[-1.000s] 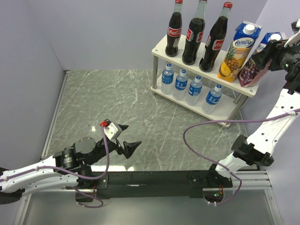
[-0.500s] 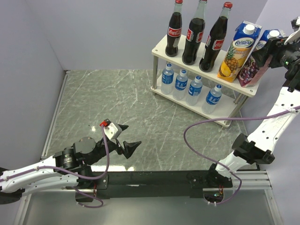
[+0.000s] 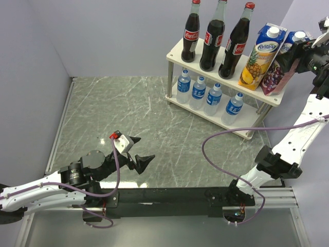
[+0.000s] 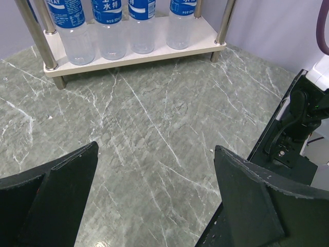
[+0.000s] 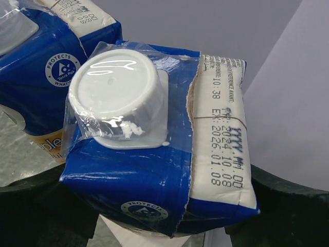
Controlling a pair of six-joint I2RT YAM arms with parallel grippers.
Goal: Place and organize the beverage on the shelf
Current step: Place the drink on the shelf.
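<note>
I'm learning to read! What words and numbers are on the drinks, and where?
"Coca-Cola": red label, left cola bottle.
"Fontana": pineapple juice carton.
"PROTECTS": round badge on that carton's top.
"10:38", "2024.10.08", "2026.01.08": top of the grape juice carton.
Water bottles: labels cut off or too small to read.

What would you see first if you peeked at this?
Three tall cola bottles stand in a row on the shelf top board, at its left end, beside two blue-topped juice cartons. The right gripper sits around the end carton at its top, by the board's edge.
</note>
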